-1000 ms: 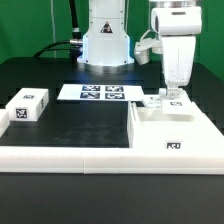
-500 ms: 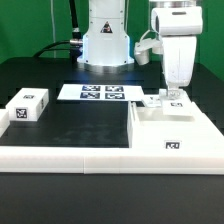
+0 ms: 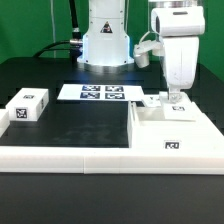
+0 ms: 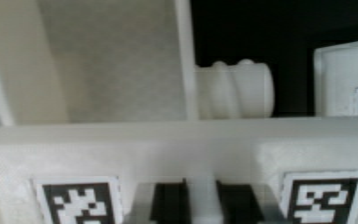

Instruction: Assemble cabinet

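Note:
The cabinet's large white box stands at the exterior view's right, with a marker on its front wall. Over its back edge lies a small white tagged panel, which shows one marker on each side of my fingers in the wrist view. My gripper points straight down onto this panel. The dark fingertips stand close together with a thin white strip between them, so the gripper is shut on the panel. Beyond the panel a white ribbed peg sticks out. A separate small tagged block sits far off at the left.
The marker board lies flat in front of the robot's base. A long low white rail runs along the table's front edge. The black tabletop stretches between the block and the box.
The gripper has shifted very slightly toward the exterior camera with the panel; nothing else moved.

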You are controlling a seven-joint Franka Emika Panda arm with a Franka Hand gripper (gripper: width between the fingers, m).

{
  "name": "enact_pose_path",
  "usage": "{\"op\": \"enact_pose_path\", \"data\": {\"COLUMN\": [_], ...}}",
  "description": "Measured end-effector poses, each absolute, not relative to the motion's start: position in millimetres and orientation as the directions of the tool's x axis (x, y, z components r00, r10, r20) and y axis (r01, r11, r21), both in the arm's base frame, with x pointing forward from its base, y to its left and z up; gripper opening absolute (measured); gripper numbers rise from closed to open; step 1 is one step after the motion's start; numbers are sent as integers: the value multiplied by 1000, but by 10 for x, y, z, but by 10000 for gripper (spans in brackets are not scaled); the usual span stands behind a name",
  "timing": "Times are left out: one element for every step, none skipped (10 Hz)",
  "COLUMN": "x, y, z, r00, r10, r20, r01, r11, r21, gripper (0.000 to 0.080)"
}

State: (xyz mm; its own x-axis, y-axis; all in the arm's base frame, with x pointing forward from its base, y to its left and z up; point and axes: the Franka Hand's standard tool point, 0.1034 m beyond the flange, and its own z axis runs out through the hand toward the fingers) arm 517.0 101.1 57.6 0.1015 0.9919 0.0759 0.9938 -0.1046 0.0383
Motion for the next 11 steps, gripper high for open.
{"op": "enact_pose_path", "data": {"x": [5199, 5222, 5263, 5313, 5363, 5396, 5429, 5467, 5475, 5478, 5488], "y": [1009, 1007, 1001, 996, 990, 987, 981, 971, 963, 955, 954], "z": [576, 576, 578, 581, 583, 584, 586, 590, 591, 592, 593], "r00": [103, 103, 99, 96, 94, 94, 96, 96, 98, 99, 100], "r10": [992, 992, 992, 992, 992, 992, 992, 992, 991, 992, 991], "r20": [77, 79, 81, 83, 84, 84, 85, 87, 87, 84, 85], "r01": [994, 993, 994, 994, 994, 994, 994, 993, 993, 993, 993], "r11": [-106, -107, -103, -101, -98, -99, -100, -101, -103, -103, -104], "r21": [40, 42, 46, 51, 52, 51, 53, 57, 56, 50, 51], "gripper": [70, 70, 70, 70, 70, 70, 70, 70, 70, 70, 70]}}
